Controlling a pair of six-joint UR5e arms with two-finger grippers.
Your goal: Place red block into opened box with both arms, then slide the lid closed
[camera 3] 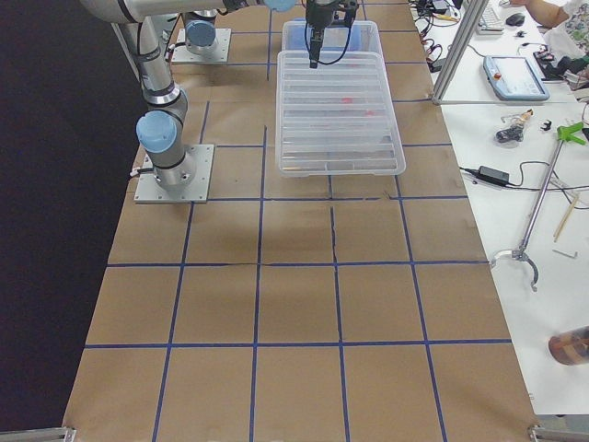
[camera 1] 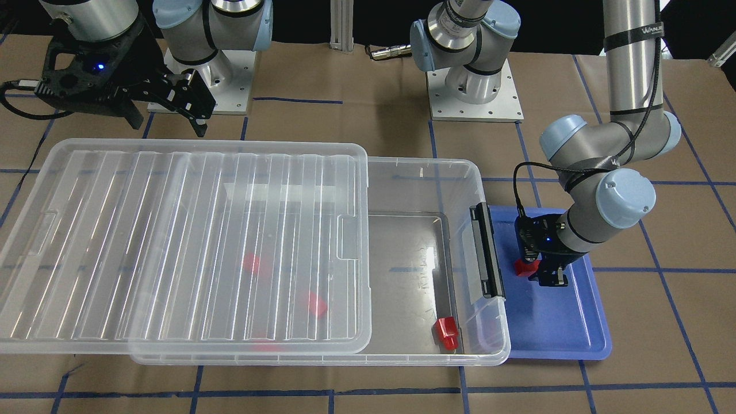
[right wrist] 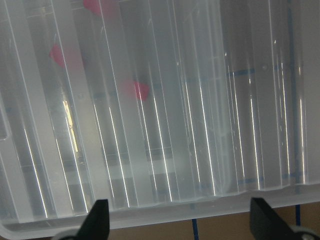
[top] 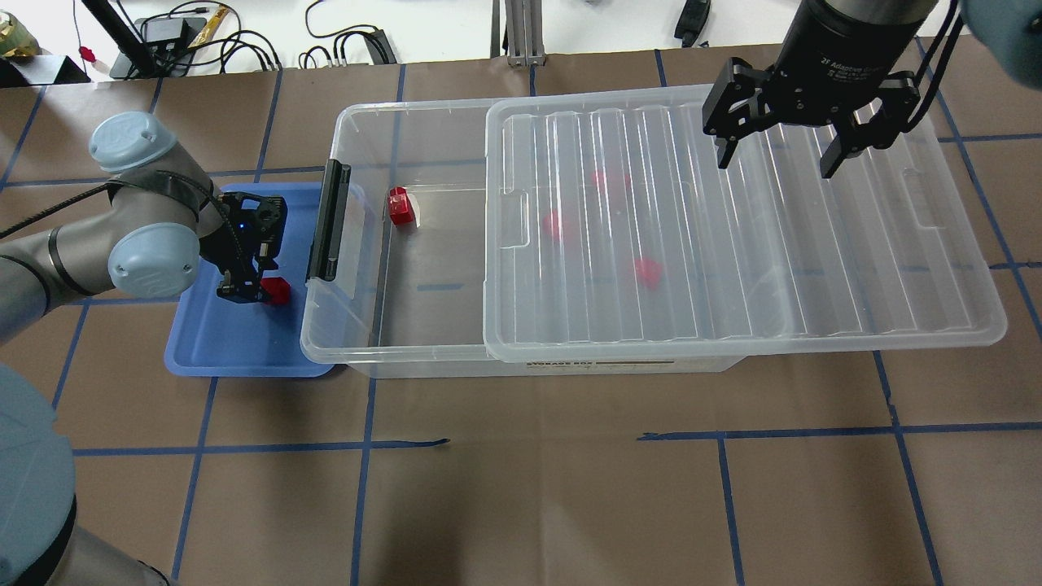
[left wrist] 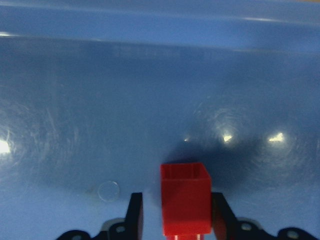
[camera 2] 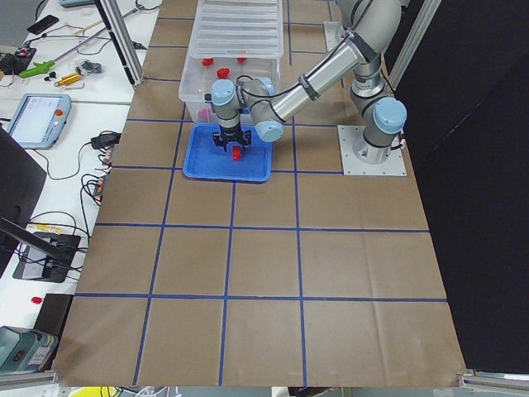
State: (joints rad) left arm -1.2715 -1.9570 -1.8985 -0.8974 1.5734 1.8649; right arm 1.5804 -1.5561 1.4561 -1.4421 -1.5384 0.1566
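Left pincer (left wrist: 175,210), frame's left, low in the blue tray (top: 236,342): well parted astride the red block (left wrist: 185,190), not clamped. Beyond, the box (top: 407,104); its lid (top: 733,244) is slid aside for access. Right pincer (top: 777,163), upper right, gapes empty, presumably ready to push.

Five red blocks (top: 399,205), one box (top: 362,114), one lid (top: 814,244), one blue tray (top: 236,352), two arms (top: 49,260).

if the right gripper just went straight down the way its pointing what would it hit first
The lid. The right gripper hangs open with its fingers pointing down over the ribbed top, and its wrist view shows mostly lid beneath. How high above the lid it sits is unclear.
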